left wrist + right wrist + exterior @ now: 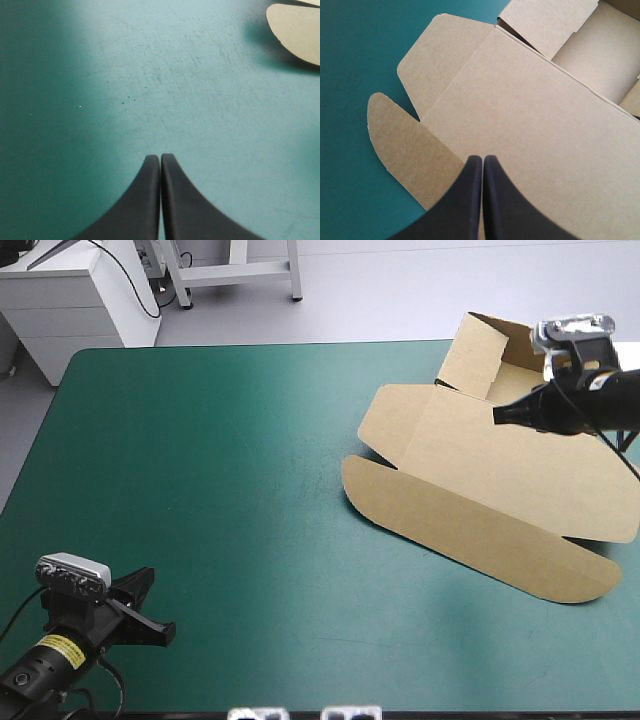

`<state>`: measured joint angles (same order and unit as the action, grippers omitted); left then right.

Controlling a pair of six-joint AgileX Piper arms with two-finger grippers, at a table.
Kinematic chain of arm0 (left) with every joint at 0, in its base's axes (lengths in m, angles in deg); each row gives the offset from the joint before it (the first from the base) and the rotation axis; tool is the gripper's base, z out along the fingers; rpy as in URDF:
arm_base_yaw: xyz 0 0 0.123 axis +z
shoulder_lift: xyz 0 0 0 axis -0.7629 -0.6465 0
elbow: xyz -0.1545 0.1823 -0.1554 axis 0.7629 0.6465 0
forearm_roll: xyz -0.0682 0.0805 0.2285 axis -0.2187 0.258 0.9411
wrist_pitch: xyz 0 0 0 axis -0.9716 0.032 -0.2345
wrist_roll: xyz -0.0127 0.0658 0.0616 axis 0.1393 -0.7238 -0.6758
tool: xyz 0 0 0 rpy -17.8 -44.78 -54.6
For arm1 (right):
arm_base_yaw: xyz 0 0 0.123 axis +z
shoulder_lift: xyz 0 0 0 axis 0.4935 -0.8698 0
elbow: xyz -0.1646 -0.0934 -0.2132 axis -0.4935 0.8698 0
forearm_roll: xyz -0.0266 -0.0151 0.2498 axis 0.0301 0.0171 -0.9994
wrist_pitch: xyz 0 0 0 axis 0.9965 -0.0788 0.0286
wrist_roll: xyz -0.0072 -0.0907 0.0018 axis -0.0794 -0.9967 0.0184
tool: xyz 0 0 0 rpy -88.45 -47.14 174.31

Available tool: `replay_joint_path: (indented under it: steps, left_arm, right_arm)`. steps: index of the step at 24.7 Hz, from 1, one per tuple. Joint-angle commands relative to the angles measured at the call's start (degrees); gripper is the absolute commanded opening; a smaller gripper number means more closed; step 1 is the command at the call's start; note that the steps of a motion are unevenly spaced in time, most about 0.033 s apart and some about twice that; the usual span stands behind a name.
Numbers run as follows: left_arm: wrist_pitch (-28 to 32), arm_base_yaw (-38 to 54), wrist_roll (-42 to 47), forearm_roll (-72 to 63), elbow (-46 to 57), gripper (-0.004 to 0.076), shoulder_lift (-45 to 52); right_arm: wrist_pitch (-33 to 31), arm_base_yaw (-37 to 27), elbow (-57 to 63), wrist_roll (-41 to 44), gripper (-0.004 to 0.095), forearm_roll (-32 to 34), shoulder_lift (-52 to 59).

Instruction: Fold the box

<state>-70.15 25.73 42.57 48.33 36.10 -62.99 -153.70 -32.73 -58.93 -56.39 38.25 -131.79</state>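
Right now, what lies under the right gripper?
The flat lid of the brown box lies under the right gripper. The teal-green cover below that lid is hidden by the board.

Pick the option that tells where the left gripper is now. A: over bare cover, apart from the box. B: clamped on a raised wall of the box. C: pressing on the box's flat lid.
A: the left gripper hangs shut over the bare teal-green cover by the table's near left corner, while the box lies at the table's right side.
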Motion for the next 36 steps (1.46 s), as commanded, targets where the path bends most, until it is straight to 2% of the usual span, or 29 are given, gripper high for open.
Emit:
replay_joint_path:
  steps: [1, 12, 17, 25, 30, 33, 36]
  left_arm:
    - [3.77, -0.15, 0.44, -0.06, -1.53, -0.0008, -0.33]
    - [5.26, -0.15, 0.29, -0.06, 1.47, -0.0008, -0.33]
    - [7.75, -0.15, 0.29, -0.45, 3.97, -0.0008, 0.54]
    - [6.23, -0.15, -0.1, -0.45, 3.97, -0.0008, 5.13]
    - [4.82, -0.15, 0.12, -0.45, 3.87, -0.0008, 6.33]
    - [0.82, -0.15, 0.12, -0.2, 2.77, -0.0008, 7.23]
    - [-1.28, -0.15, 0.02, 0.05, 2.71, -0.0008, 8.34]
  right_arm:
    - [9.1, -0.01, 6.82, -1.29, -0.0005, -1.21, 7.67]
    - [29.62, -0.01, 37.3, -4.79, -0.0005, -1.21, 29.52]
    - [35.72, -0.01, 46.98, -4.79, -0.0013, -1.21, 37.59]
    - [36.89, -0.01, 59.33, -4.37, -0.002, -1.31, 49.33]
    - [35.75, -0.01, 63.9, -2.87, -0.002, -1.31, 50.81]
    - [35.87, -0.01, 65.82, -3.12, -0.002, -4.47, 50.81]
    - [35.75, -0.01, 65.82, -3.93, -0.002, -4.62, 50.81]
